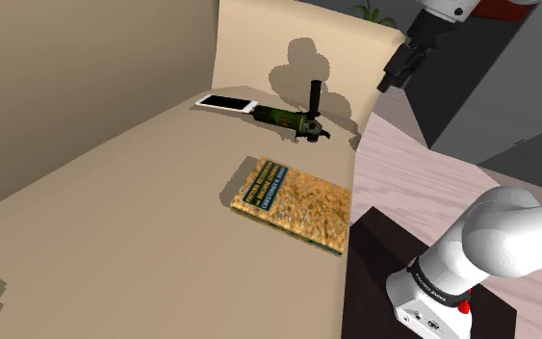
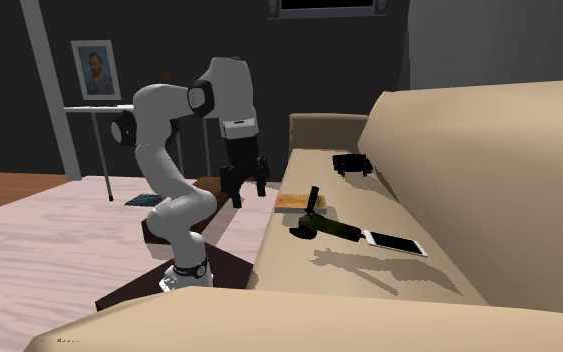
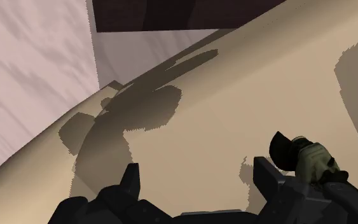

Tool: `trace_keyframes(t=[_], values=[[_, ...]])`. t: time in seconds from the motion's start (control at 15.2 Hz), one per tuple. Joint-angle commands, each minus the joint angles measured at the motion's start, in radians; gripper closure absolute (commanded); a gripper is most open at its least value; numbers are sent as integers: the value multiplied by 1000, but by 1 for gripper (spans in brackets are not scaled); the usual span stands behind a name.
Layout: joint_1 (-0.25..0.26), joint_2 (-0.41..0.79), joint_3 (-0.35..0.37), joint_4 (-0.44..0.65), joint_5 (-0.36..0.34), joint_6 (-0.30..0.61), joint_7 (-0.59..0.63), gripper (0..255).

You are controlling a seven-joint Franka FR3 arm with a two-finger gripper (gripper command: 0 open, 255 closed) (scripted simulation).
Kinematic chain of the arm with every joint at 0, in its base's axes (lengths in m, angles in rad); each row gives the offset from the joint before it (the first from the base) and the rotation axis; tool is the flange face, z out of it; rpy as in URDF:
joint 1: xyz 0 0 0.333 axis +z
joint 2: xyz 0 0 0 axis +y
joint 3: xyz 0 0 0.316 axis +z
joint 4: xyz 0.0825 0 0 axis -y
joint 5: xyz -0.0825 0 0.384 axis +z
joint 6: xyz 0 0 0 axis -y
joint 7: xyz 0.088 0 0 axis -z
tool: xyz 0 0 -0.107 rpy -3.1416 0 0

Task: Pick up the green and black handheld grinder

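While the gripper [image 1: 399,69] hung near the sofa's [image 1: 115,212] end, its fingers stood spread, holding nothing.
Green and black grinder [image 1: 293,117] lay on the seat between white phone [image 1: 226,102] and book [image 1: 293,202], well apart from gripper.

A living room in a home: a broad beige upholstered sofa [image 2: 469,130] takes the right of the second exterior view. A framed portrait [image 2: 96,68] hangs on the dark wall [image 2: 159,40] at upper left above a thin white table [image 2: 94,107], and pale pinkish plank flooring [image 2: 49,230] spreads at lower left.
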Motion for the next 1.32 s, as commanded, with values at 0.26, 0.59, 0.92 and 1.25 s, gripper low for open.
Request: trace_keyframes(t=[0.26, 0.59, 0.92, 1.25], values=[[28, 157, 69, 103, 17, -21, 56, 0], [58, 362, 147, 253, 23, -63, 126, 0], [89, 577, 217, 431, 13, -125, 197, 0], [131, 807, 274, 642, -14, -211, 267, 0]])
